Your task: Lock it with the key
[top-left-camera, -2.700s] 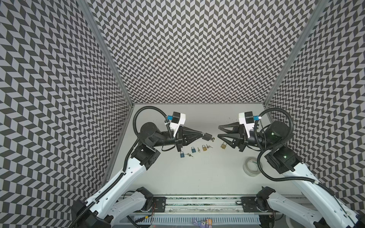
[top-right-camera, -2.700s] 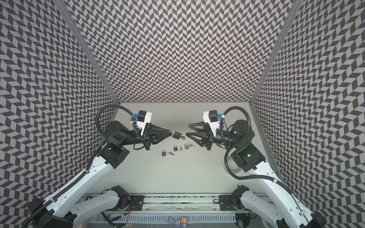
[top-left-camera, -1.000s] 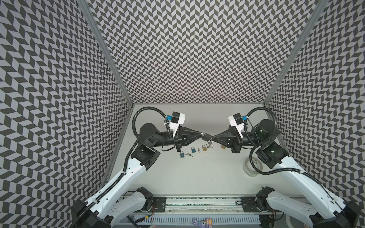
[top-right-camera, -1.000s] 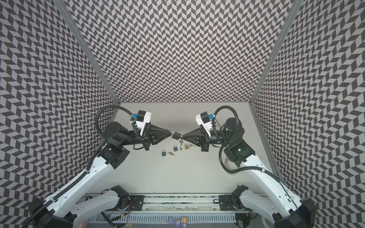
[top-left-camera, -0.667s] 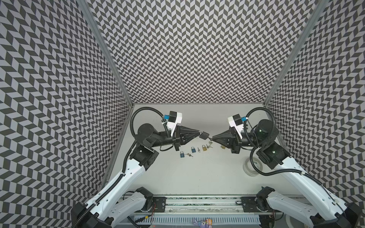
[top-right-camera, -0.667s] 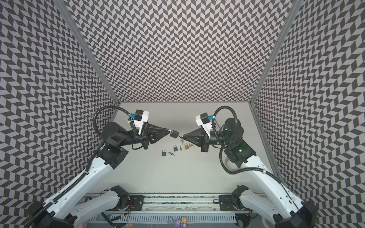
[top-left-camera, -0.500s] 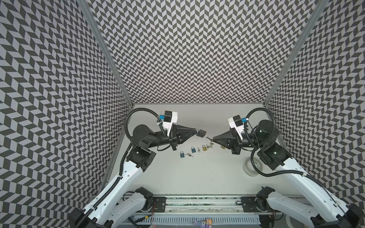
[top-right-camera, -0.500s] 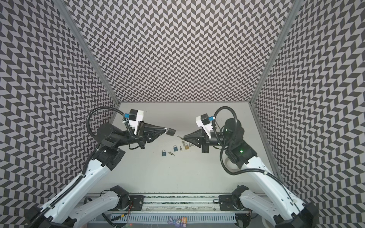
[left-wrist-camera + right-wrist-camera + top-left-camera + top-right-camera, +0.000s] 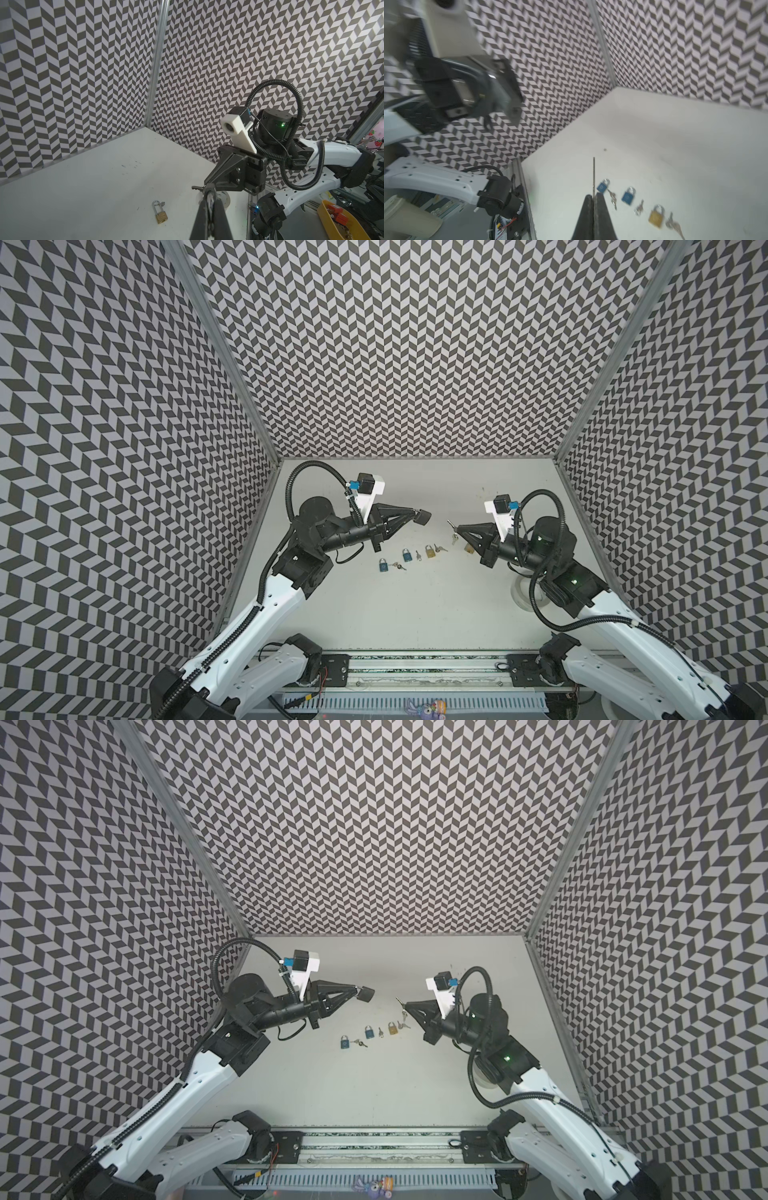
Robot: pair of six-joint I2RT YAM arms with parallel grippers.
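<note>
change: a second ago the two tips met over mid-table, key at the lock; now they stand apart with bare air between them.
left gripper (image 9: pixel 415 513): jaws clamped on the lock (image 9: pixel 424 517); it has drawn back toward 9–10 o'clock, taking the lock along.
right gripper (image 9: pixel 457 527): jaws pinched tight on the key (image 9: pixel 450 524); it has barely shifted from where the tips met.
key: its blade sticks out bare past the fingertips toward 9 o'clock, aimed at the lock and free of the keyway. The right wrist view shows it as a thin straight edge (image 9: pixel 593 176) with nothing on it.
lock: black, in the air at the left tip (image 9: pixel 365 994), at 9 o'clock of the key, near it but not touching. Too small to tell whether the shackle is pressed home.
spares: two blue padlocks (image 9: pixel 383 565) (image 9: pixel 407 555) and a brass padlock (image 9: pixel 430 551) lie in a row on the table (image 9: pixel 415 614) at 6 o'clock of the gap, small keys beside them, unmoved.
meaning: the key has come out of the lock. If the turn was made, the locking step is likely done and only setting down remains. If the blade never seated, the pair must line up again at the keyway. The pictures do not settle which.
</note>
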